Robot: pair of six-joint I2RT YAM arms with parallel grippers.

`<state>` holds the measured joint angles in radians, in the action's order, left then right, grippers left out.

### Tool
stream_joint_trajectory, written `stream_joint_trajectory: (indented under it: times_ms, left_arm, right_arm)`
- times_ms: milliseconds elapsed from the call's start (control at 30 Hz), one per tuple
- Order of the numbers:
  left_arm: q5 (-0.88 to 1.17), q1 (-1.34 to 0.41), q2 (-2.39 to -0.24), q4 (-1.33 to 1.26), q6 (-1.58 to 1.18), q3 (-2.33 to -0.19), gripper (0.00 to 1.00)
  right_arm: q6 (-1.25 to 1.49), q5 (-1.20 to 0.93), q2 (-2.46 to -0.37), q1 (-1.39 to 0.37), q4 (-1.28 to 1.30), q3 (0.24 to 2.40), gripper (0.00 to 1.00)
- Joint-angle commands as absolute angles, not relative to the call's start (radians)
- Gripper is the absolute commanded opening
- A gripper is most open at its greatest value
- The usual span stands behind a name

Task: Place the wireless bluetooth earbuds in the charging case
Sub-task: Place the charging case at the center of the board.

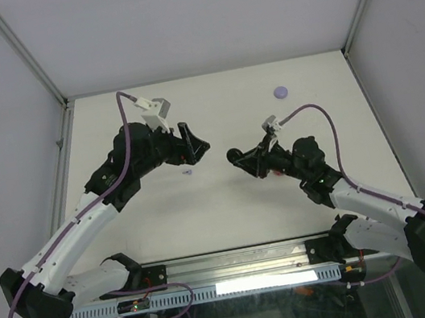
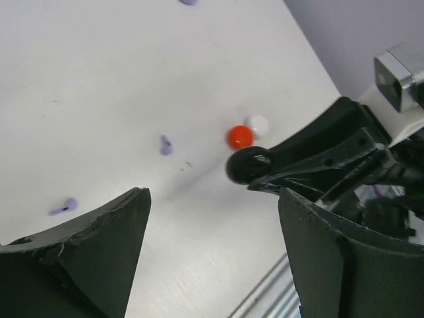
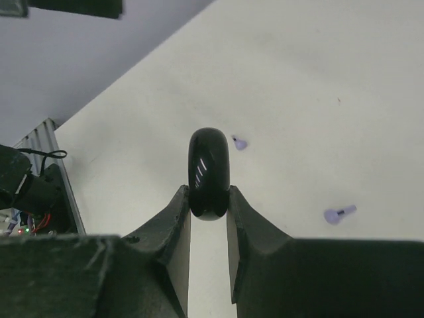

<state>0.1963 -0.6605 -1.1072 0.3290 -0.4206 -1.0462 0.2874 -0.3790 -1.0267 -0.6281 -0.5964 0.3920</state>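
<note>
Open wide, empty: left end effector [image 2: 212, 199]. Clamped on black case [image 3: 209, 173]: right end effector [image 3: 209, 195]. Purple earbuds [image 2: 165, 144] loose on counter [image 2: 99, 66], left of left wrist view. Risk: tiny bud may skid from closing fingers

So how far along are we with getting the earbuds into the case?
Nothing looks inserted yet. The right claw is shut on a black case; the left claw is open over the table. Two pale purple earbuds lie loose. Left: picking and seating both.

Bright, even light; soft shadows
</note>
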Motion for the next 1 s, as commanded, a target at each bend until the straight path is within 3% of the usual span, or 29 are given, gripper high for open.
stream_joint_trajectory:
  times_ms: [0,267,500,767,967]
  left_arm:
    - [-0.111,-0.635,-1.031,0.448,-0.352,-1.067,0.82]
    - [-0.300,-0.585,-0.963,0.509,-0.280,-1.019,0.98]
    - [-0.383,-0.551,-0.920,0.489,-0.267,-0.961,0.99]
    - [-0.363,-0.501,-0.899,0.486,-0.260,-0.934,0.99]
    - [-0.334,-0.477,-0.902,0.485,-0.258,-0.930,0.99]
  right_arm:
    - [0.343,-0.270,-0.977,-0.589,-0.290,0.454,0.00]
    - [0.422,-0.216,-0.997,-0.496,-0.007,0.462,0.00]
    - [0.486,-0.211,-1.084,-0.400,0.052,0.437,0.03]
    - [0.485,-0.216,-1.194,-0.374,0.116,0.473,0.20]
    - [0.476,-0.179,-1.192,-0.373,0.220,0.508,0.40]
